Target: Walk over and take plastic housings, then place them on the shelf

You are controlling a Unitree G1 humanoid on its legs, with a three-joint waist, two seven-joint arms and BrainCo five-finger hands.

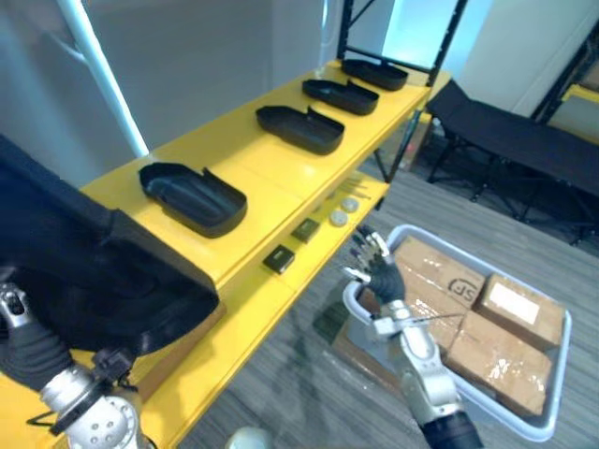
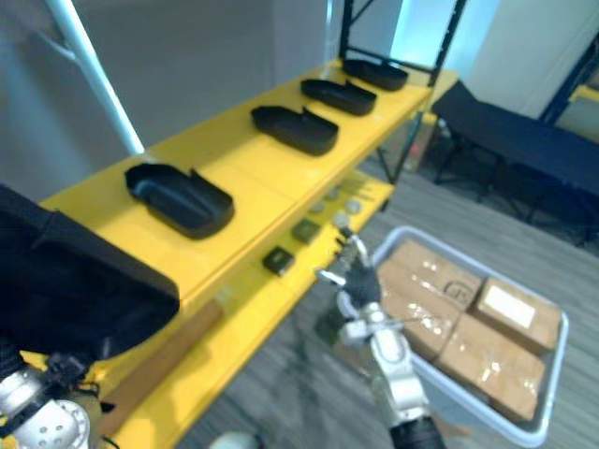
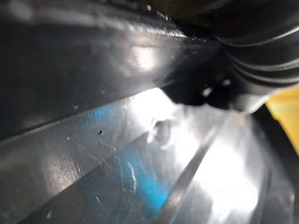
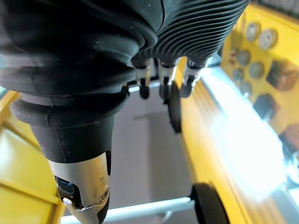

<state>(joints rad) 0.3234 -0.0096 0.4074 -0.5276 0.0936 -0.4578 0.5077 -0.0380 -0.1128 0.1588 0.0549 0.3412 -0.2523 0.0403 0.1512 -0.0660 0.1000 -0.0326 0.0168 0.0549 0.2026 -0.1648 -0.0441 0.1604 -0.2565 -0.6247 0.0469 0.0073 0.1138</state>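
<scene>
- We had one housing (image 1: 84, 271) on the left hand (image 1: 28, 355), over the near end of the shelf (image 1: 281, 168); its fingers gripped it.
- Its long axis lay across the shelf, like the others.
- We counted four shelved housings (image 1: 192, 196) (image 1: 299, 128) (image 1: 340, 95) (image 1: 374, 73).
- Our right hand (image 1: 376, 273) hung relaxed by the bin (image 1: 562, 374).

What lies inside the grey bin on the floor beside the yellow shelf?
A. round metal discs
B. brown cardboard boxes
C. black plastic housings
B: brown cardboard boxes fill the grey bin, while the black housings lie on top of the yellow shelf.
</scene>
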